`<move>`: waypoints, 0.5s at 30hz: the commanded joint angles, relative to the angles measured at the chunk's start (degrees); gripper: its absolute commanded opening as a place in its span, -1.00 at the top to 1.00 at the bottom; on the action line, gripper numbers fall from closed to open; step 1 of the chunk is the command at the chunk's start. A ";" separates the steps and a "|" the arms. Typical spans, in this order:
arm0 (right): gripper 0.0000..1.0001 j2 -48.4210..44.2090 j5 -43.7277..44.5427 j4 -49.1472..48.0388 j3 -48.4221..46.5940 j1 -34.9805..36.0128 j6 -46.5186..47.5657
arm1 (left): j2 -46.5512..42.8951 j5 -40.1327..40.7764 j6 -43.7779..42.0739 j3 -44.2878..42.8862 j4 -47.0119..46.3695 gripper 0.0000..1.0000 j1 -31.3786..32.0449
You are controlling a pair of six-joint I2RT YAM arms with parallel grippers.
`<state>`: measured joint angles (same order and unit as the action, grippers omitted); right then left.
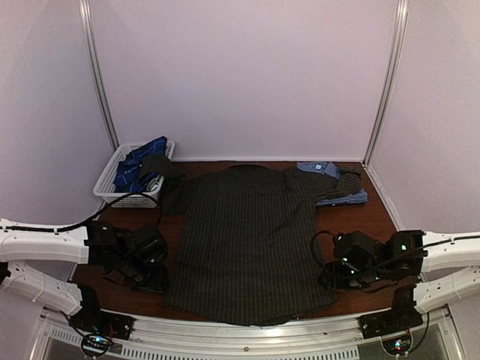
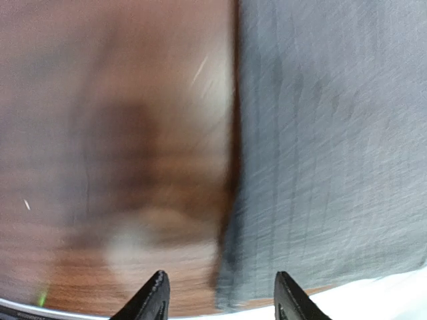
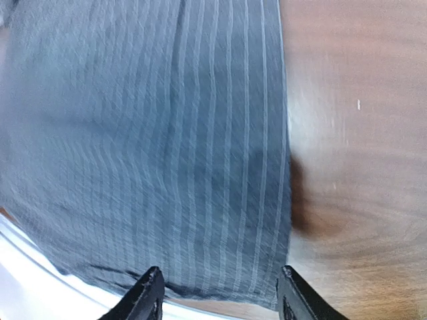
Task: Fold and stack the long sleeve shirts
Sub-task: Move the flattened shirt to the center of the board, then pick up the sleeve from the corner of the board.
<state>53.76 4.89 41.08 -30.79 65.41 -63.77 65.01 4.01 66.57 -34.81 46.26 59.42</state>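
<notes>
Landmark: pinstriped shirt [image 1: 247, 240], charcoal, spread flat with its front down on the bench [image 1: 375, 217], collar at the far side, hem at the near edge.

1. Basket [image 1: 105, 180], white mesh, beyond the pinstriped shirt's far left corner. Holds the plaid shirt [image 1: 139, 169], bunched and not folded.
2. Left gripper [image 2: 222, 287], just off the pinstriped shirt's left side, near the hem corner. Jaws apart at a middling width, nothing between them.
3. Pinstriped shirt itself: thin, soft and light, likely to drape and slide on the smooth wood. Sleeves lie at the far shoulders, the right one trailing over item 5. Best taken by pinching a side seam or hem corner at the edge, where a finger can get under the cloth.
4. Right gripper [image 3: 219, 283], over the pinstriped shirt's right side near the hem. Jaws likewise parted, holding nothing.
5. Check shirt [image 1: 315, 169], beyond the pinstriped shirt's far right shoulder, folded, the likely base of the stack.
</notes>
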 commanded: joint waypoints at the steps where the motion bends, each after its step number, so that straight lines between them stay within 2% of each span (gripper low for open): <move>1: -0.20 4.47 6.43 2.06 -8.33 -6.64 7.98 | 0.93 1.16 -7.21 -8.04 0.21 -0.12 -5.28; 8: -0.25 15.35 1.91 -5.44 -22.20 -31.16 24.18 | 10.97 -2.10 -20.43 -22.05 -3.23 -0.14 -15.51; 15: -0.26 30.69 2.90 -9.79 -38.22 -44.01 29.49 | 23.49 -8.16 -32.63 -38.19 -3.45 -0.14 -20.97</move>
<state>78.52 6.55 34.87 -62.24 26.37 -39.92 84.07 0.14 43.57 -66.11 44.60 40.32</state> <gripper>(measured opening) 0.634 0.570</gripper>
